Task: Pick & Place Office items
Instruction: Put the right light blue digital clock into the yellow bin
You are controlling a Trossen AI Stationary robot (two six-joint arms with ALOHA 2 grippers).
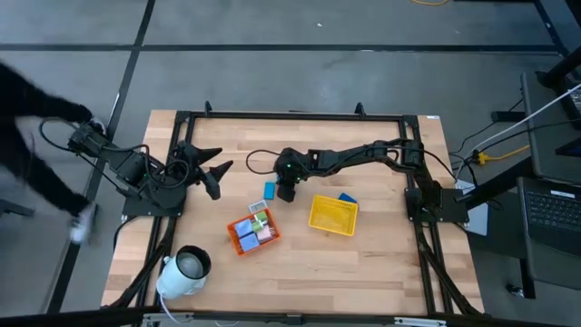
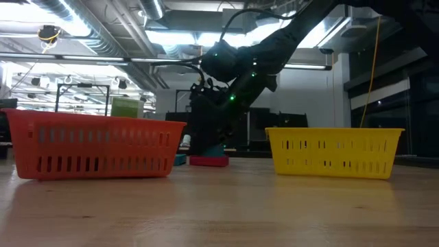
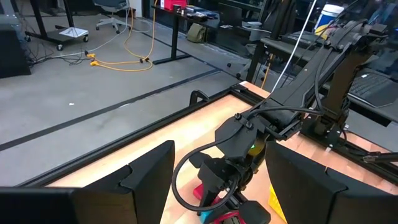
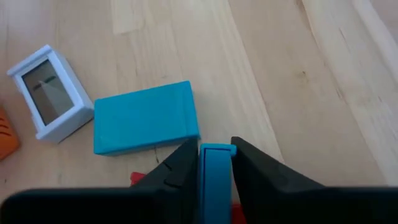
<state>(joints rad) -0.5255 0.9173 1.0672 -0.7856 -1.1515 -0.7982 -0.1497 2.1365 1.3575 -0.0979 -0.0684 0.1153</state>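
Office items (image 1: 258, 227) fill the orange tray (image 1: 238, 243); right jaws clamp a blue piece (image 4: 214, 177); left jaws apart.

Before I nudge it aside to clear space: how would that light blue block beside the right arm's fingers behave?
The light blue block lies flat on the wooden table, so it would probably slide, not roll or tip. Its crisp edges suggest it is rigid. The smooth faces may be slippery.

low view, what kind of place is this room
Probably a robotics lab or workshop. The low view shows bare ceiling ducts and strip lights; the high view shows a concrete floor around the wooden table, with a laptop beside it.
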